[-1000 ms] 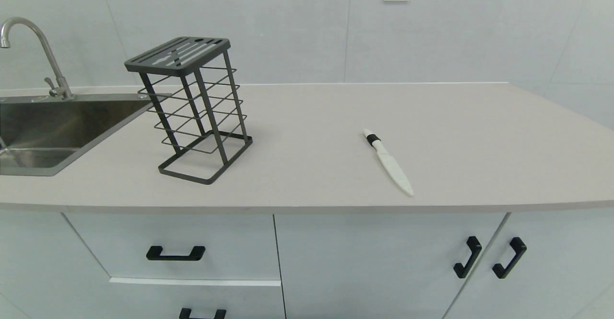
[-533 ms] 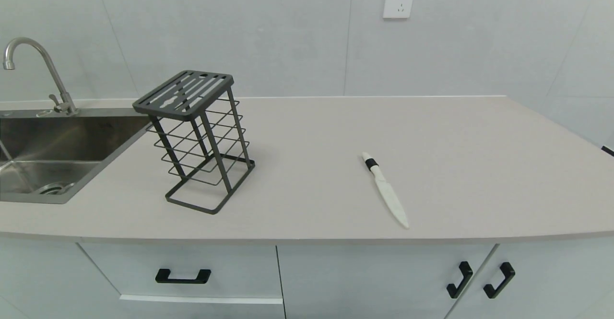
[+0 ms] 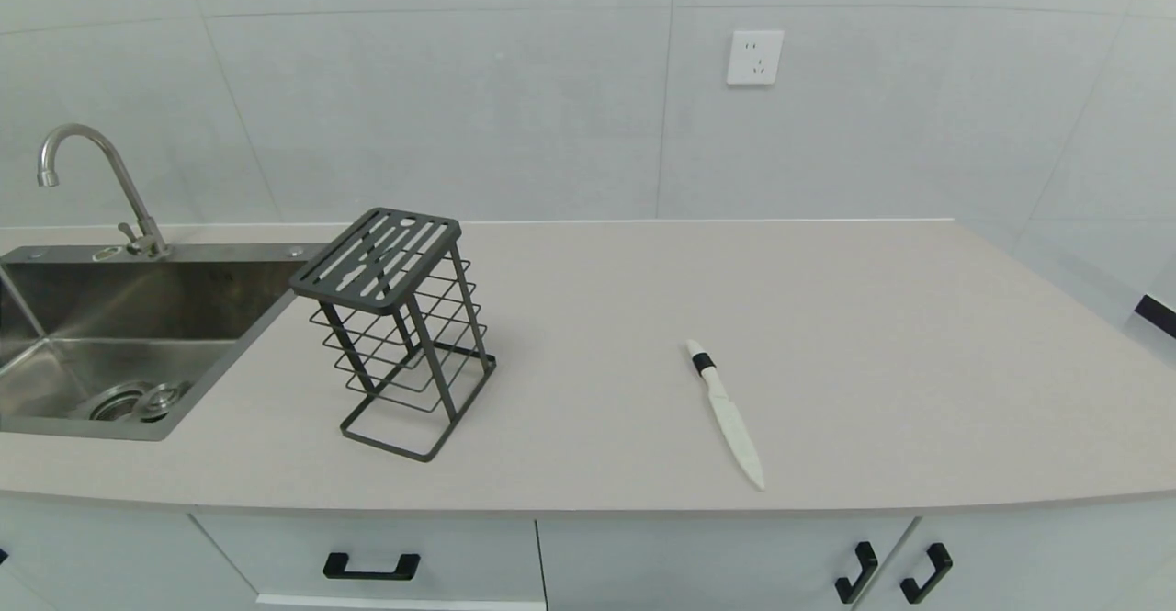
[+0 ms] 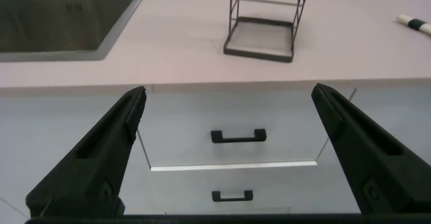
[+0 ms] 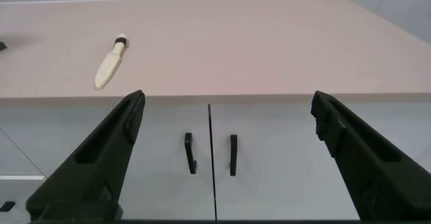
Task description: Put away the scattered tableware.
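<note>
Our left gripper [image 4: 229, 96] and right gripper [image 5: 227, 96] hold black wedge-shaped jaws wide apart and empty in front of the matte beige countertop [image 3: 827, 317], where a slim white, black-banded knife [image 3: 725, 412] lies flat, well apart from the slotted black wire rack [image 3: 397, 331].

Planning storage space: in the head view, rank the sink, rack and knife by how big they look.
1. sink, even though the picture's edge cuts it off
2. rack
3. knife, the thinnest

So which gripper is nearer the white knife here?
Right. The right gripper sits off the counter edge facing the cabinet doors, the knife just beyond it; the left gripper faces the drawers below the knife rack, farther off.
</note>
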